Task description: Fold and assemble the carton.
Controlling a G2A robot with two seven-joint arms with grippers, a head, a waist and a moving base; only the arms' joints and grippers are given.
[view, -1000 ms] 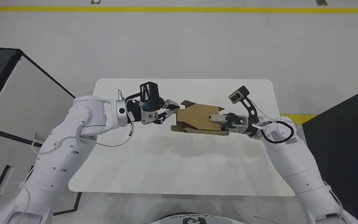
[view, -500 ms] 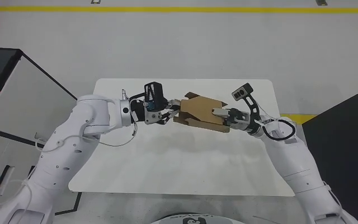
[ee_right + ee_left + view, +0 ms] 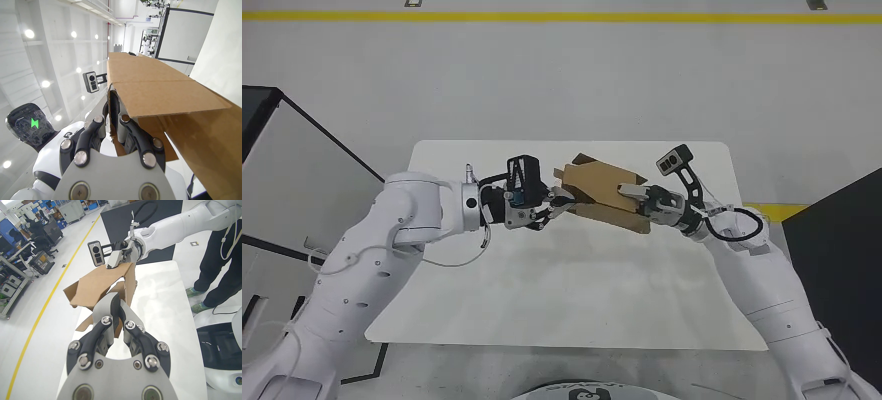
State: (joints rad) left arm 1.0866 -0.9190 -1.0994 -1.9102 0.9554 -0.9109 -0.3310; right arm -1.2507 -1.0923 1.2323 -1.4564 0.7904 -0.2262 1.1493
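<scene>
The white counter (image 3: 542,300) spreads out beneath the carton (image 3: 600,188), and the brown carton sits up over it, slung between the two arms. Whether the carton's lowest flap brushes the counter under it is hard to tell.

And the carton is half-open. One broad panel lies on top, a second drops away from it along a crease, and loose flaps hang off the end nearer the left arm. Its long axis runs straight from one hand to the other, slanted a little across the counter below.

The left hand (image 3: 550,208) is at one end of the carton, shut with its tips against the open end by the flaps, with no cardboard pinched between its dark pads. The right hand (image 3: 627,192) is at the opposite end, clamped tight, gripping the torn-looking edge of the top panel right by the crease. So each hand has its own end, touching it, and neither is nearer than the other!

Here is the relation that matters. The carton lies dead between the hands, lengthwise, so anything one wrist does goes down that axis to the other. Squaring the tube looks like the step in hand. That likely calls for the two ends to be worked against each other across the crease, not pulled apart along the length. Pulling could tear the right hand's frayed edge.
</scene>
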